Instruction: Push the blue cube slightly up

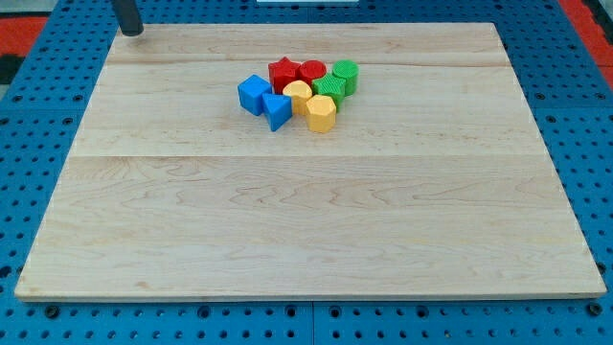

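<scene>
The blue cube (254,94) sits at the left end of a tight cluster of blocks in the upper middle of the wooden board (306,211). A second blue block (278,110), wedge-like, touches it at its lower right. My tip (131,32) is at the view's top left corner of the board, far up and left of the blue cube and apart from all blocks.
The cluster also holds a red star (283,72), a red cylinder (312,71), a yellow rounded block (298,95), a yellow hexagon (321,113), a green block (329,89) and a green cylinder (346,75). A blue pegboard (38,144) surrounds the board.
</scene>
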`<action>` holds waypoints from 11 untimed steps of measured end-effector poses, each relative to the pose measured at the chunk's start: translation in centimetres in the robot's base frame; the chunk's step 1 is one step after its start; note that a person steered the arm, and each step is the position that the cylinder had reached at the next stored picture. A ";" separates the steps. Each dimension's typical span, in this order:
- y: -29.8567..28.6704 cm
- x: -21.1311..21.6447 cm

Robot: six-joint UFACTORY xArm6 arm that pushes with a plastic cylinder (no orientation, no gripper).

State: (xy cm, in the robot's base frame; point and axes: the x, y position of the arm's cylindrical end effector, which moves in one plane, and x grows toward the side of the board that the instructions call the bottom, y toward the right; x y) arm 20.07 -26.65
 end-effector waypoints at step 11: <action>16.3 15.3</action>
